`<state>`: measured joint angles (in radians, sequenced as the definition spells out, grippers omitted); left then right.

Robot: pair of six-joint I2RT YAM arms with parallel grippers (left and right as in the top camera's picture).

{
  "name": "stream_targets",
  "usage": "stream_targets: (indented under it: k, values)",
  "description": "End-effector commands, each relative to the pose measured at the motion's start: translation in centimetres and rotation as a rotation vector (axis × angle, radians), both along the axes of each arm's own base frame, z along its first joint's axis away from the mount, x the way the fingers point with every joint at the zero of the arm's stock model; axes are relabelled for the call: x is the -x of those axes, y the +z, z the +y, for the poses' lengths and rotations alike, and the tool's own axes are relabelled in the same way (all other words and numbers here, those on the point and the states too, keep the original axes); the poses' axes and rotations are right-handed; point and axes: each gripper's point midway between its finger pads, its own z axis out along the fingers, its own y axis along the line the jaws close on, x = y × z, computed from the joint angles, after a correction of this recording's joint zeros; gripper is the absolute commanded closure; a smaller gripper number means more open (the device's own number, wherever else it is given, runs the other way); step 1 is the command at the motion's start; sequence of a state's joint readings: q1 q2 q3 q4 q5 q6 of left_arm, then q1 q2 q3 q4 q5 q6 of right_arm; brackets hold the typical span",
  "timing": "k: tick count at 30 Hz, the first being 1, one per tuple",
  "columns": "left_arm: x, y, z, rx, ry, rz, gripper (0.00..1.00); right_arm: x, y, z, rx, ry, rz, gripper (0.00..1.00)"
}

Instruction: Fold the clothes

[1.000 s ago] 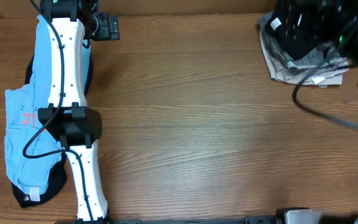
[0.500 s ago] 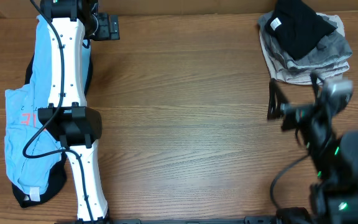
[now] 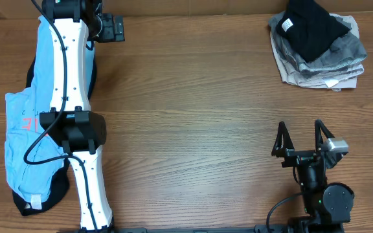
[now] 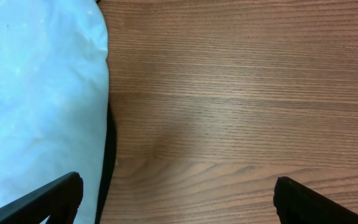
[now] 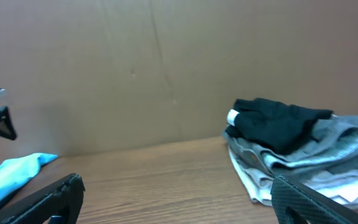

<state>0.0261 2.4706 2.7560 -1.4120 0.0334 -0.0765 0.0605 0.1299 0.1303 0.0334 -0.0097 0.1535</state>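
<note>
**Wooden table, two heaps of clothes, both grippers open and empty**

Clothes are seen in two places on the wood-grain table (image 3: 193, 116), well apart from each other. At the far right corner a folded stack is laid. A black T-shirt (image 3: 311, 29) is placed on top, with its white neck label (image 3: 287, 24) turned to the left. Grey garments (image 3: 345, 57) and a beige garment (image 3: 289, 68) are layered beneath it, their edges showing past the black cloth.

Along the left edge a light blue garment (image 3: 21, 149) with red print is spread out unfolded. It is draped over a black garment (image 3: 57, 191), which shows at the near end and along the right border.

The white left arm (image 3: 67, 65) is stretched above the blue cloth toward the far edge. The left gripper (image 4: 178, 205) is held over bare wood just beside that cloth. Its jaws are spread wide and nothing is held between them. In the left wrist view the blue fabric fills the left side, and a dark strip of the black garment is seen under its edge.

The right gripper (image 3: 299, 129) is found near the front edge on the right, well apart from the folded stack. Its fingers are pointed toward the far side and parted to their full width, and nothing is gripped. In the right wrist view the stack is seen ahead on the right against a plain brown wall (image 5: 135, 68). A tip of the blue garment is visible low on the left.
</note>
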Motion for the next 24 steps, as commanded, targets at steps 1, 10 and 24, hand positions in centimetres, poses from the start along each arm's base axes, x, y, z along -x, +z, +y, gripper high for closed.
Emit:
stream_targets:
  k: [1,10,24]
  values:
    - [-0.2,-0.5,-0.6,0.015,-0.004,0.007,0.0,0.1,-0.9,-0.7,-0.012,-0.043,-0.006,0.0]
    - [-0.2,-0.5,-0.6,0.015,-0.004,0.007,0.0,0.3,-2.1,-0.5,-0.014,-0.029,-0.045,0.0]
    - [-0.2,-0.5,-0.6,0.015,-0.004,0.007,0.0,0.2,-3.3,0.0,-0.008,-0.002,0.002,0.0]
